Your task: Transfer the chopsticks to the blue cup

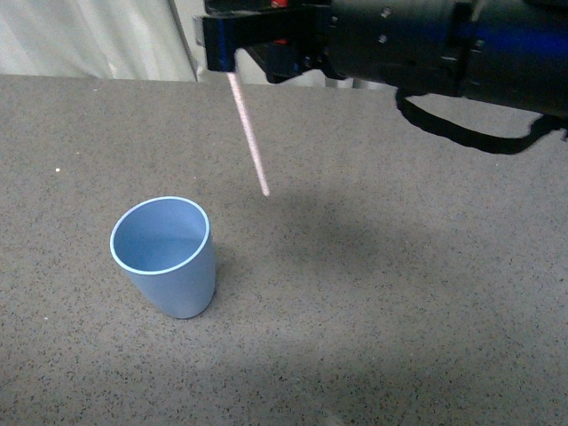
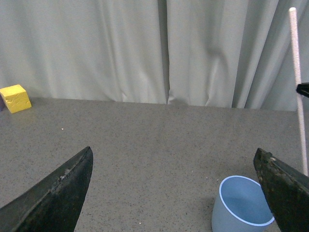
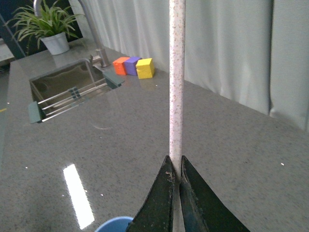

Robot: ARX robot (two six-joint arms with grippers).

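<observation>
Right claw [image 3: 176,168] pinched thin pale cream wooden chopstick [image 1: 249,135] mid-air over grey speckled table [image 1: 408,293], lower tip near light blue plastic cup [image 1: 174,271], not inside. Left claw [image 2: 173,152] gaped wide, empty.

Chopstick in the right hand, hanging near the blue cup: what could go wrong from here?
In the front view the chopstick hangs with its lower tip beside the blue cup, not over its opening. Released now, it would probably land on the countertop. The right hand pinches it only between its fingertips, so it might pivot or slip. The chopstick is also tilted. If it were lowered against the rim, it could tip the free-standing blue cup.
</observation>
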